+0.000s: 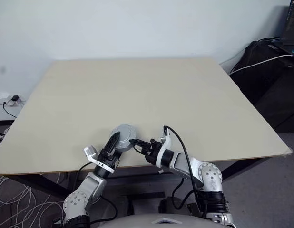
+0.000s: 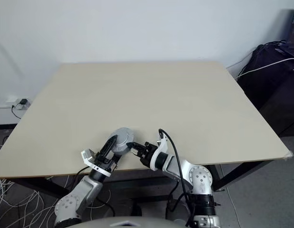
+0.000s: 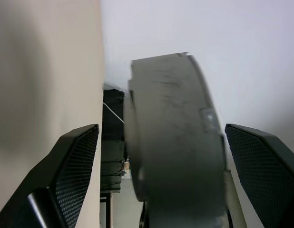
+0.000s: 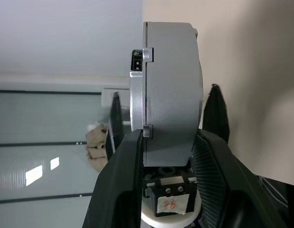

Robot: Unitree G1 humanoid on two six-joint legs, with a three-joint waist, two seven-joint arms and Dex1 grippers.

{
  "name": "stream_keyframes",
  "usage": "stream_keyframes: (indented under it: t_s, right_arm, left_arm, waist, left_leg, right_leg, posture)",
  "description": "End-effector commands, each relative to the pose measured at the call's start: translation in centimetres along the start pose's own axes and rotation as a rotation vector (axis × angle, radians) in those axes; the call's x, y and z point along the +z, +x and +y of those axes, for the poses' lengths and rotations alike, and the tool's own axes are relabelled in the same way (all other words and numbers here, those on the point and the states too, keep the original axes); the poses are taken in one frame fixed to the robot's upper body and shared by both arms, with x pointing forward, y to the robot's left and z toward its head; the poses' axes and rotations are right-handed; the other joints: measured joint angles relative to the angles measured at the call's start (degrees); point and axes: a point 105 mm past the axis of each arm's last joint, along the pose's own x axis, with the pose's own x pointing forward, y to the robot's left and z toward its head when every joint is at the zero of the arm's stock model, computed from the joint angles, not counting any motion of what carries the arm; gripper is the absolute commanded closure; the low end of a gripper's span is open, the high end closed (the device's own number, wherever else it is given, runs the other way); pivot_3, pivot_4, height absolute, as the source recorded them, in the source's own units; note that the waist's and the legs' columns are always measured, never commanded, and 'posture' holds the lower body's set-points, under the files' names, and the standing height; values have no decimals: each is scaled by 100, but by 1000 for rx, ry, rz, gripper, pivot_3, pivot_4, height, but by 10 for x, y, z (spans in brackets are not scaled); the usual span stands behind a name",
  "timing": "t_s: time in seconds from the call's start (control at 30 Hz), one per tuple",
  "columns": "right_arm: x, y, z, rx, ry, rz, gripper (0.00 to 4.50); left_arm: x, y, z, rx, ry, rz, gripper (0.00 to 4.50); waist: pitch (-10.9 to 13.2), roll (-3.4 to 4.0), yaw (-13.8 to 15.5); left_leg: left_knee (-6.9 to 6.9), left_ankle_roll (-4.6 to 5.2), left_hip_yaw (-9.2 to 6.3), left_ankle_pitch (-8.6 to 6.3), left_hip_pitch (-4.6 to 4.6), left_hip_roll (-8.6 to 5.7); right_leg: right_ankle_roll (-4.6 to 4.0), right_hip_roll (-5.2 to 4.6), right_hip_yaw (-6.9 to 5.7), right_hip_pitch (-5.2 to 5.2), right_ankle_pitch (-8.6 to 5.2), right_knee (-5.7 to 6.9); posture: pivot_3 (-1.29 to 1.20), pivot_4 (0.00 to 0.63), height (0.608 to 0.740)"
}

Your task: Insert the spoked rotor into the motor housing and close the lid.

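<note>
**Assembled motor held at the table's near edge**

Over the near edge of the pale wooden table [image 1: 151,90], both arms meet around one round silver-grey part; it is the motor housing [image 1: 123,137] with the lid [image 4: 140,85] closed on it, a seam running round the side where the two halves join; the spoked rotor cannot be seen, and whether it sits inside cannot be told from outside.

From the right, the right gripper [image 1: 136,145] clamps the assembly by its two flat faces, one black finger pressed to each side, as the right wrist view shows closely; the part lies about level between them.

From the left, the left gripper [image 1: 113,141] has its fingers spread wide on either side of the same part; in the left wrist view a clear gap shows between each finger and the metal, so it grips nothing.

Beyond the table's far right corner stands dark equipment [image 1: 273,71] with a white cable across it.
</note>
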Motion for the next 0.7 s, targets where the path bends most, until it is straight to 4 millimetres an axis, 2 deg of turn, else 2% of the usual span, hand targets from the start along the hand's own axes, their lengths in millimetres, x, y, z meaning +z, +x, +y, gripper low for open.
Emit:
stream_keyframes:
  t_s: [0.03,0.17,0.2,0.5,0.57,0.7]
  right_arm:
    - [1,1,28,118,-38,5,3279]
    - [1,1,28,115,-37,6,3279]
    - [1,1,28,115,-38,6,3279]
    - [11,1,19,59,-62,-71,3279]
    - [12,1,18,56,-58,-78,2545]
    - [13,0,17,57,-58,-80,1372]
  left_arm:
    - [-10,12,-11,-77,-58,-7,935]
    - [-11,11,-11,-77,-60,-5,2260]
    - [-11,11,-11,-78,-60,-4,2377]
    - [-12,11,-13,-78,-57,-1,2377]
    - [-12,11,-13,-79,-57,-5,2377]
    - [-12,12,-16,-88,-50,-17,2381]
  waist:
    - [0,0,0]
    - [0,-1,-1]
    - [-1,-2,-1]
    - [-2,-3,1]
    - [-2,-3,4]
    - [-3,-5,-1]
  left_leg:
    - [0,0,0,0,0,0]
    - [3,0,0,0,0,1]
    - [4,0,0,0,-1,1]
    - [9,0,0,0,-1,1]
    - [10,0,0,0,-1,1]
    - [13,0,0,0,-1,0]
  right_leg:
    - [0,0,0,0,0,0]
    - [0,-3,1,0,0,2]
    - [0,-3,1,-1,1,2]
    - [2,3,0,1,2,3]
    - [4,4,1,1,3,3]
    - [6,11,1,3,4,3]
  posture:
    - [0,0,740]
    - [0,0,740]
    - [0,0,740]
    - [0,0,740]
    - [0,0,740]
    - [0,0,740]
